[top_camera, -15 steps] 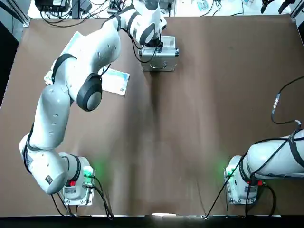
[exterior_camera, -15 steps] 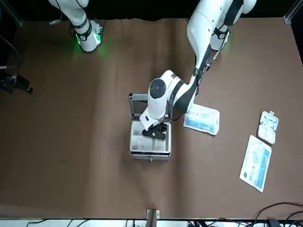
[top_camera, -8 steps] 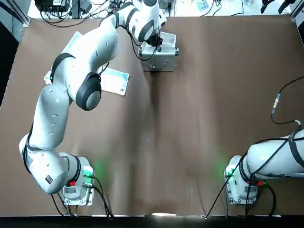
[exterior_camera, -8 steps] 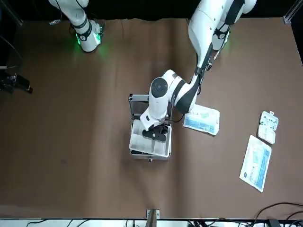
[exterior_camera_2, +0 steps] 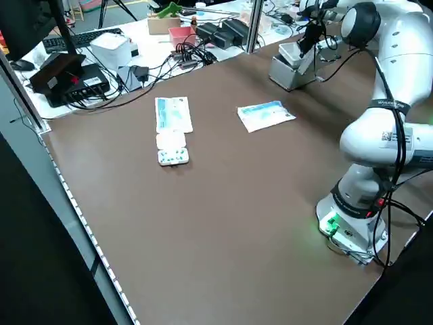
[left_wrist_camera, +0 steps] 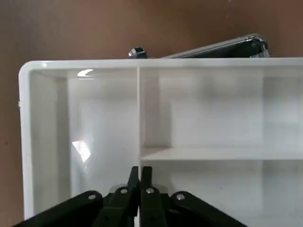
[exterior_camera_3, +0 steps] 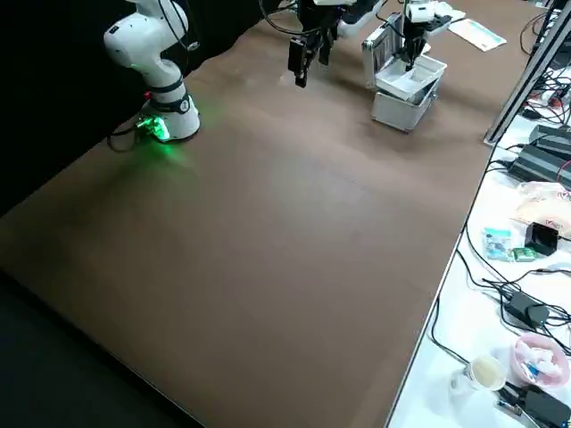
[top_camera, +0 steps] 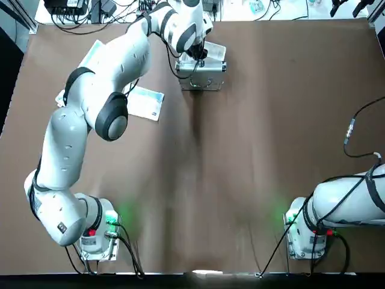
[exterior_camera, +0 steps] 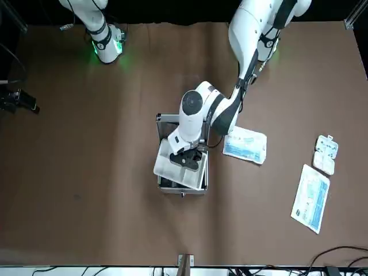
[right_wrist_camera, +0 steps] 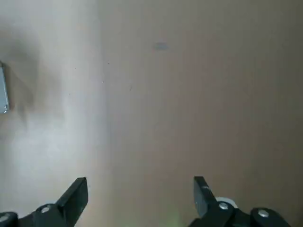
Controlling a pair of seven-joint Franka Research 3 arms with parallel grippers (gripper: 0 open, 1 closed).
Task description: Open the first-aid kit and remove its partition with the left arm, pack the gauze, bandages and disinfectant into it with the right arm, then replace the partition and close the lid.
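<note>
A: Front view, my entry. The left gripper (exterior_camera: 187,158) was clamped on the partition (exterior_camera: 178,169), fingers pinched together on a thin divider wall of it. I judged the partition raised off the first-aid kit (exterior_camera: 182,185) and tilted, its corner hanging out past the case's edge. The lid (exterior_camera: 165,124) stood open on the side of the case nearer the robot.

B: Which relation mattered for the next move?

A: The partition hung directly under the left gripper, its long axis skewed against the case's sides, so I expected it had to clear the walls before swinging aside. The left arm (top_camera: 90,102) was the one stretched to the worktop's far edge; the right arm (top_camera: 349,205) sat folded near its base, well apart from the kit, the right gripper (right_wrist_camera: 140,198) hovering with fingers apart over bare worktop (right_wrist_camera: 189,94).

B: Counts?

A: One case, one partition. On the worktop: one blue-and-white packet (exterior_camera: 245,145) just beside the case, one long slim packet (exterior_camera: 311,198) and one small white pack (exterior_camera: 326,153) farther out at the robot's left. I could not pick out the disinfectant anywhere.
</note>
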